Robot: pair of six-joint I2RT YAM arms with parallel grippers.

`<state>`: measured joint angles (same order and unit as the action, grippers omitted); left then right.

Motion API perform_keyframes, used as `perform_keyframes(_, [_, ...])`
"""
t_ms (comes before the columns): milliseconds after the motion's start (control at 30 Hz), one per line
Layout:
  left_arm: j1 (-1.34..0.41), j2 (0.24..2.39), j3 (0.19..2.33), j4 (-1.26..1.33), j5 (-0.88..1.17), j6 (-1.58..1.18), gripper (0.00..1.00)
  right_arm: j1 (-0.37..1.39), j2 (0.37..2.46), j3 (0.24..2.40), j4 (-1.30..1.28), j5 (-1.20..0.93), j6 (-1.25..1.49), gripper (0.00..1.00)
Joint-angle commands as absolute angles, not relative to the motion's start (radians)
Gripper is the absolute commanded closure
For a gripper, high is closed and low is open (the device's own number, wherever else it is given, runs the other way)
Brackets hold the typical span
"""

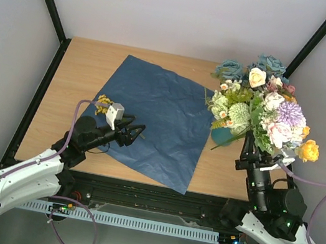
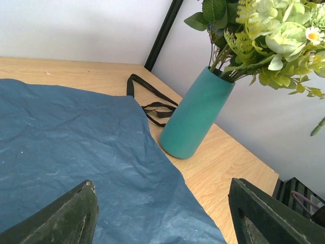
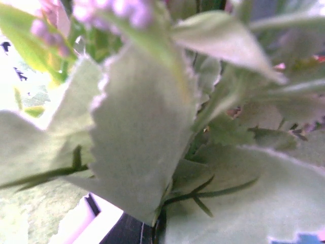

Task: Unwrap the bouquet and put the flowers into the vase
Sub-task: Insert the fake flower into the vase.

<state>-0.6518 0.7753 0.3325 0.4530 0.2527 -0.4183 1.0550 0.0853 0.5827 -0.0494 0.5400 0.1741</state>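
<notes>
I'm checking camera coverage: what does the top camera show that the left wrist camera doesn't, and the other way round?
Only the top view: the right arm, the flowers' full spread, and a yellow sprig beside the open left gripper. Only the left wrist view: a black ribbon on the table by the vase. Both: the blue paper and the teal vase holding the flowers.

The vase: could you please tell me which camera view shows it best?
The left wrist view: the vase shows full height, base to rim, beside the blue paper. From the top camera only a teal sliver peeks out under the flowers. The right wrist view shows only blurred leaves, no vase.
</notes>
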Motion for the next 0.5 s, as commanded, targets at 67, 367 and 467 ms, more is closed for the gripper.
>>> perform_keyframes(67, [-0.657,0.769,0.327,0.462,0.244,-0.406,0.28,1.059,0.065,0.501,0.094,0.801,-0.071,0.99])
perform_keyframes(367, [-0.657,0.782,0.327,0.476,0.261,-0.411,0.27,1.058,0.159,0.368,0.586,0.948,-0.437,0.99])
perform_keyframes(467, [-0.657,0.782,0.324,0.481,0.256,-0.414,0.27,1.058,0.229,0.342,0.740,0.967,-0.554,0.99])
